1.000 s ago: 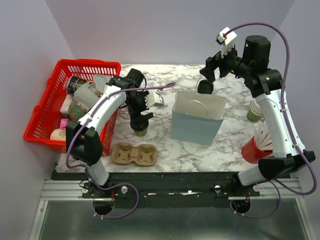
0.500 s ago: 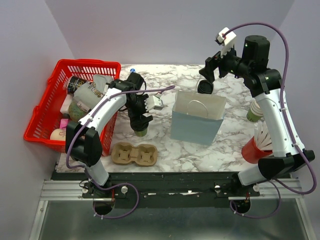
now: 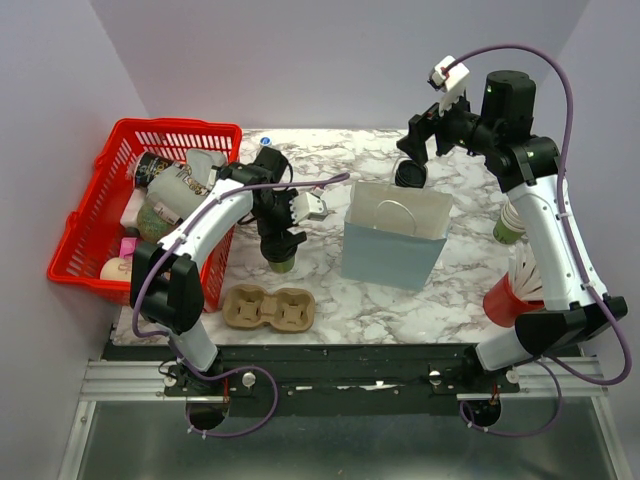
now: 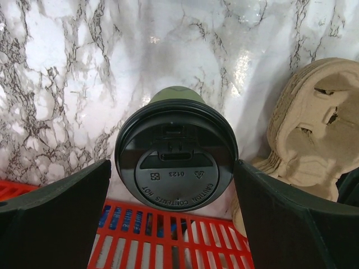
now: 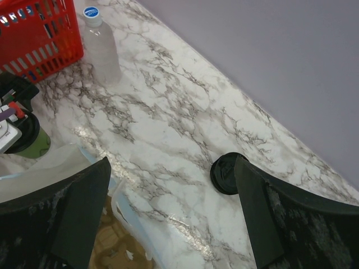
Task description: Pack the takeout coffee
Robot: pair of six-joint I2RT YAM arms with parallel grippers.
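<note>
The takeout coffee (image 3: 281,263), a small olive-green cup with a black sip lid, stands upright on the marble table just right of the red basket. My left gripper (image 3: 281,246) hangs straight over it, open. In the left wrist view the lid (image 4: 176,163) lies between my two fingers, which straddle it closely on both sides. My right gripper (image 3: 412,152) is open and empty, held high over the back of the table. In the right wrist view a loose black lid (image 5: 226,174) lies on the table beneath it, and the coffee (image 5: 28,141) shows at far left.
An open pale-blue paper bag (image 3: 395,242) stands mid-table. A cardboard cup carrier (image 3: 268,308) lies near the front edge. The red basket (image 3: 100,215) of packets sits left. A stack of green cups (image 3: 510,222) and a red cup of white sticks (image 3: 515,290) stand right. A water bottle (image 5: 102,47) stands at the back.
My left wrist has shifted slightly over the coffee cup, which stays where it was. The right arm has barely moved.
</note>
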